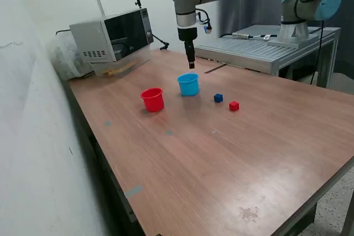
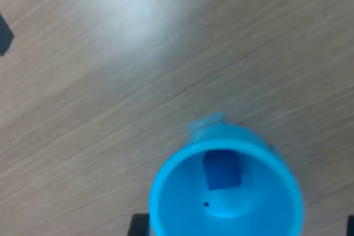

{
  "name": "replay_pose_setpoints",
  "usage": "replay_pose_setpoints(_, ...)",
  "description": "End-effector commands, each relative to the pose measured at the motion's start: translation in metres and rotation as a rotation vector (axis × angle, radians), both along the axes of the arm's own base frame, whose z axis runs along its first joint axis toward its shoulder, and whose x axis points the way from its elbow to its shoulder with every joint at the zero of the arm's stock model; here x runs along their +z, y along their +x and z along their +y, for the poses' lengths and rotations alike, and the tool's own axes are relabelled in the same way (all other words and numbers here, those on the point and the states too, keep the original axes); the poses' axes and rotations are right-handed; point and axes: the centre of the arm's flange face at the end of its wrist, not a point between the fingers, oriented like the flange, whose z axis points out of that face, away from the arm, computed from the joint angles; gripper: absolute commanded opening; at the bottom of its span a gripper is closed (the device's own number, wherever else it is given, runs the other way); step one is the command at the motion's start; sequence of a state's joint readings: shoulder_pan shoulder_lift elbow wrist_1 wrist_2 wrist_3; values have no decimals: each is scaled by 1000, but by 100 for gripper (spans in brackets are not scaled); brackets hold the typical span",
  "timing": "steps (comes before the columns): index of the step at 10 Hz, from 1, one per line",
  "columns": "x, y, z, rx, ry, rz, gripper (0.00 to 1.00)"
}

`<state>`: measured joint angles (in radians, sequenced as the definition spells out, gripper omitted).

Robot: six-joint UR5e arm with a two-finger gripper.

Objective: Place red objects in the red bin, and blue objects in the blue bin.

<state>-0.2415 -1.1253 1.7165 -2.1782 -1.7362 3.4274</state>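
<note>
My gripper (image 1: pixel 191 64) hangs just above the blue bin (image 1: pixel 188 84), a light blue cup near the middle of the table. In the wrist view one blue cube (image 2: pixel 221 171) lies inside that cup (image 2: pixel 166 192). The dark fingertips (image 2: pixel 138 226) show far apart at the picture's edge with nothing between them, so the gripper is open. The red bin (image 1: pixel 152 99) stands to the exterior view's left of the blue cup; its inside is hidden. A second blue cube (image 1: pixel 218 98) and a red cube (image 1: pixel 234 106) lie on the table to the exterior view's right of the blue cup.
A microwave (image 1: pixel 113 36) sits at the table's back on the exterior view's left. A grey metal platform (image 1: pixel 260 48) carrying a second arm (image 1: pixel 310 4) stands behind the table. A white wall runs along the exterior view's left side.
</note>
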Motion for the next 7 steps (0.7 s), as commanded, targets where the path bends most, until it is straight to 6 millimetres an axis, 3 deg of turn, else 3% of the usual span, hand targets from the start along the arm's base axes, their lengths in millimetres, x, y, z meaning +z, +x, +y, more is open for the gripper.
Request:
replay_pose_setpoints(1, 55, 59, -77, 123, 15, 58, 100)
replay_pose_setpoints(2, 61, 86, -111, 193, 13, 55, 100)
replay_pose_setpoints(4, 51, 134, -166, 398, 11, -1, 100)
replay_pose_setpoints(6, 44, 156, -171, 439, 3, -38, 100)
replay_pose_setpoints(7, 47, 152, -170, 460, -1, -27, 100)
